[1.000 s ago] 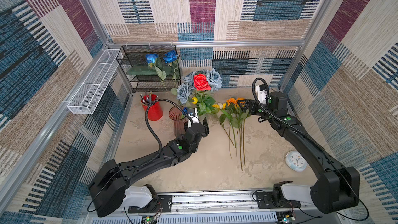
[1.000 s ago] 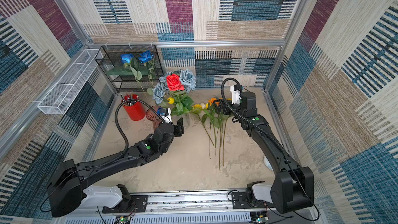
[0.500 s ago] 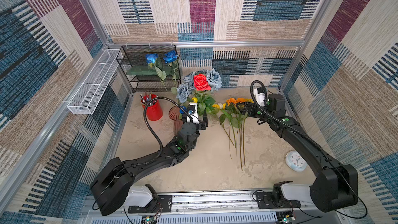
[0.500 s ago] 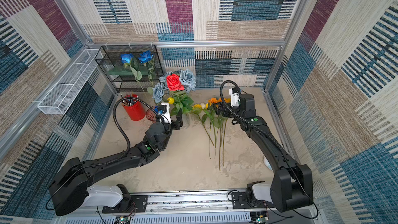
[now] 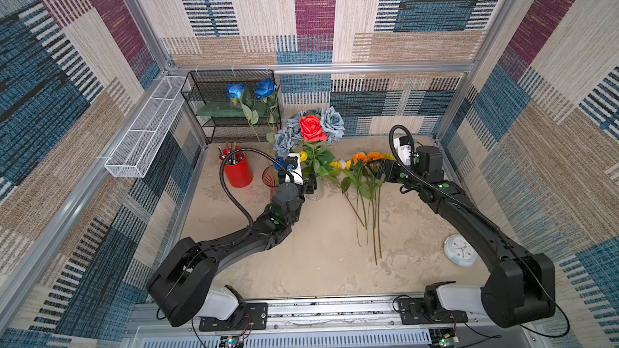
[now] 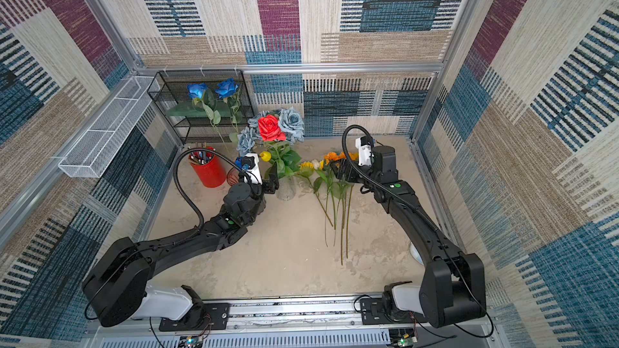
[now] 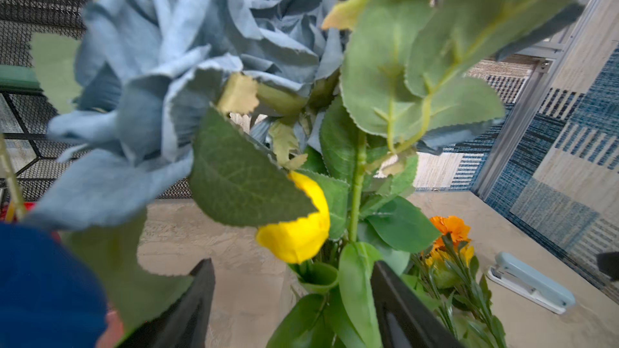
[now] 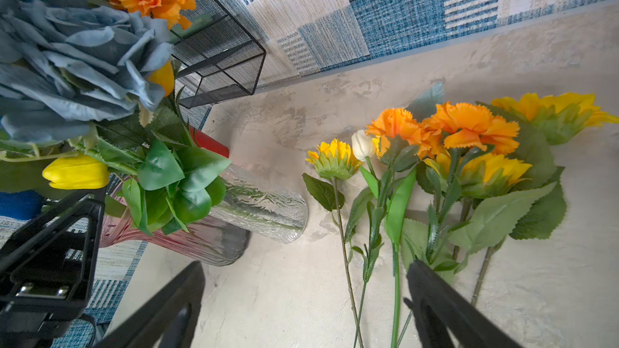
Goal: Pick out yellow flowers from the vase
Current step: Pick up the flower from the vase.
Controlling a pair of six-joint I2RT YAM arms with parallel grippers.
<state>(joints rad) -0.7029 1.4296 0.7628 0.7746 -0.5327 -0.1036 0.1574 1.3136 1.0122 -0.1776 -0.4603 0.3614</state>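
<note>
The clear glass vase (image 5: 314, 193) (image 8: 264, 209) holds a red rose (image 5: 312, 127), grey-blue roses (image 5: 332, 121) and one yellow tulip (image 5: 303, 155) (image 7: 294, 232) (image 8: 77, 172). My left gripper (image 5: 312, 179) (image 7: 291, 262) is open just under the tulip head, with the tulip's stem and green leaves just ahead of its fingertips. Several yellow flowers (image 5: 337, 164) (image 8: 335, 159), sunflowers among them (image 8: 495, 169), lie on the table right of the vase with orange carnations (image 8: 469, 125) and a white tulip (image 8: 361, 143). My right gripper (image 5: 376, 167) (image 8: 305, 264) hangs open over their stems and holds nothing.
A pink ribbed glass vase (image 5: 270, 177) and a red pen cup (image 5: 238, 169) stand left of the clear vase. Behind them, a black mesh rack (image 5: 214, 95) has two blue roses (image 5: 264, 87). A white wire basket (image 5: 144, 132), a clock (image 5: 460, 250), a stapler (image 7: 532, 281).
My left gripper has moved away from the table's front and up against the bouquet, so its fingers are now just short of the tulip's stem. The right gripper has barely moved.
</note>
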